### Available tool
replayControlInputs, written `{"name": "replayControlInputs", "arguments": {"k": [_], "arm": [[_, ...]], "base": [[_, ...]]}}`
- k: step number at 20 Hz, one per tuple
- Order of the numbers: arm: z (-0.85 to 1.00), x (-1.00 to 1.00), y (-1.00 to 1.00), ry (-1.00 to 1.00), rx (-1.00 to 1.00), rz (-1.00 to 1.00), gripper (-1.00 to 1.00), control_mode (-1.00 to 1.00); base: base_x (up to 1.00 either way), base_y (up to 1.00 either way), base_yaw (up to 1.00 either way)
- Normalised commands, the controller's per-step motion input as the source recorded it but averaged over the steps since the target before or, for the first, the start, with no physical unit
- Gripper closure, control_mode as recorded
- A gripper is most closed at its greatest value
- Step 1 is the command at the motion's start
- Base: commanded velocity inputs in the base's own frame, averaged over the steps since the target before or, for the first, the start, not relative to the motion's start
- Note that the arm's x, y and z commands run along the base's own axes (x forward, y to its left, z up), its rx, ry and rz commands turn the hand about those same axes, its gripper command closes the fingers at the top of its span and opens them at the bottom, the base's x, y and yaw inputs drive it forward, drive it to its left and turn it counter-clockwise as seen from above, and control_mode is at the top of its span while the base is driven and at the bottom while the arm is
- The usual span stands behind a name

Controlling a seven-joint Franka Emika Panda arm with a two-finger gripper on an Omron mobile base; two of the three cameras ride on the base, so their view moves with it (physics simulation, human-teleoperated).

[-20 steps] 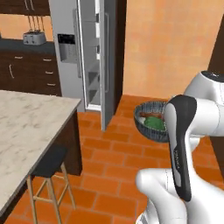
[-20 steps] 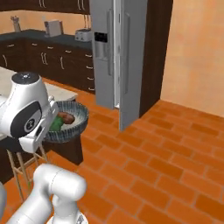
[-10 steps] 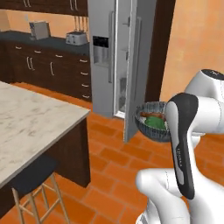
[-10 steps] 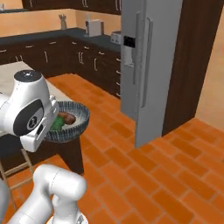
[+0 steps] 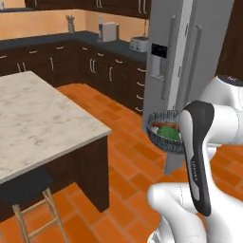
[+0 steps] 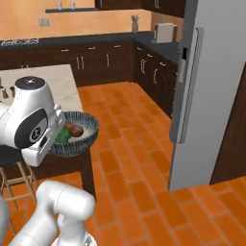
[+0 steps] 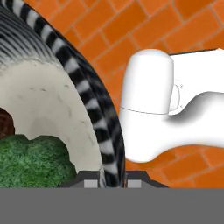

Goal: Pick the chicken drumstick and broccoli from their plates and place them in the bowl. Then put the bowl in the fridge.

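Pincer (image 7: 111, 181) clamped tight on the bowl (image 5: 161, 134) rim, drumstick (image 6: 74, 129) and broccoli (image 7: 33, 162) inside; the fridge (image 6: 211, 91) stands ahead to the right, door face-on

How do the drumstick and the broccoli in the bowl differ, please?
The drumstick is reddish-brown and smooth; the broccoli is green and bumpy. In the right base view the drumstick lies nearer the bowl's middle, the broccoli partly hidden behind the arm. Both rest inside the ribbed bowl, side by side.
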Motion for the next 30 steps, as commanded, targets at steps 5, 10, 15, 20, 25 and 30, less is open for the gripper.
{"name": "replayControlInputs", "arguments": {"k": [5,10,15,20,25,30], "arm": [[0.00,0.00,0.00,0.00,0.00,0.00,1.00,1.00],[0.00,0.00,0.00,0.00,0.00,0.00,1.00,1.00],[0.00,0.00,0.00,0.00,0.00,0.00,1.00,1.00],[0.00,0.00,0.00,0.00,0.00,0.00,1.00,1.00],[0.00,0.00,0.00,0.00,0.00,0.00,1.00,1.00],[0.00,0.00,0.00,0.00,0.00,0.00,1.00,1.00]], "base": [[0.18,-1.00,0.45],[0.66,-1.00,0.44],[0.81,-0.48,0.20],[0.89,0.00,0.03],[0.80,0.00,0.02],[0.81,-0.10,0.04]]}}
